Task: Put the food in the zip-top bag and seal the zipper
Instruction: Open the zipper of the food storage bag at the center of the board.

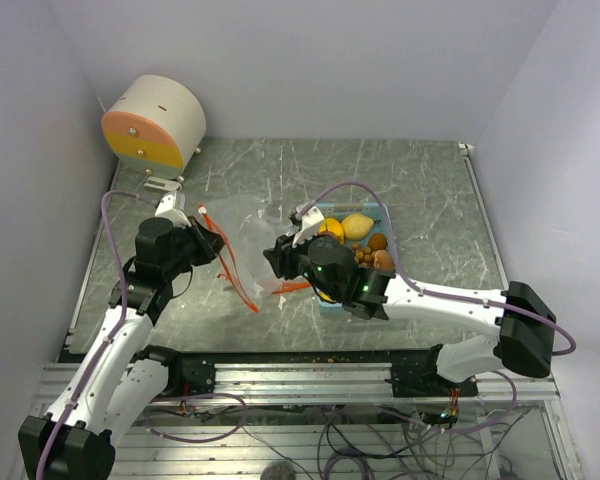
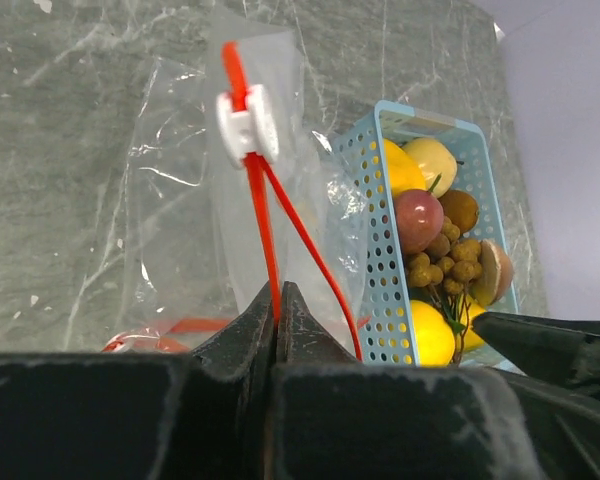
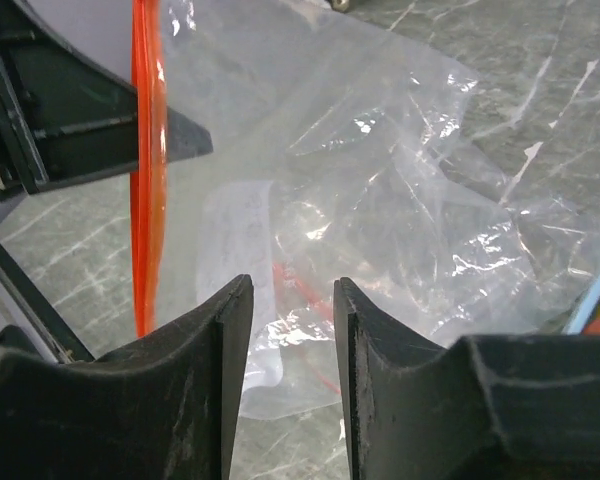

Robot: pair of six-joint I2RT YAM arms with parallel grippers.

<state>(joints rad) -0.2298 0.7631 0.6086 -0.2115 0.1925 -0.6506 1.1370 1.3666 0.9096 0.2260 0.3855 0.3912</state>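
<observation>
Two arms are stretched over a grey marbled desk [image 1: 430, 180], on which a clear bag [image 1: 252, 228] is spread left of centre (its film is crumpled but see-through). Just right of the bag a light blue tray [image 2: 378, 265] is set, and all the food is lodged in it. Yellow fruits [image 2: 430, 160] are packed at the far end, with another at the near end. A dark red apple [image 2: 418, 218] is placed between them, brown balls [image 2: 442, 262] are clustered just beside the apple, and brown lumps [image 2: 462, 208] are ranged along the tray's right wall.

The left tool [image 2: 278, 290] is clenched on the bag's red zipper [image 2: 265, 225], by which one rim of the mouth is held up. The right tool [image 3: 290, 290] is released, its jaws parted and pointed at the bag's film from the tray side; whether the film is touched cannot be told. A white slider [image 2: 245, 120] is seated on the zipper, beyond the left tool's grip.
</observation>
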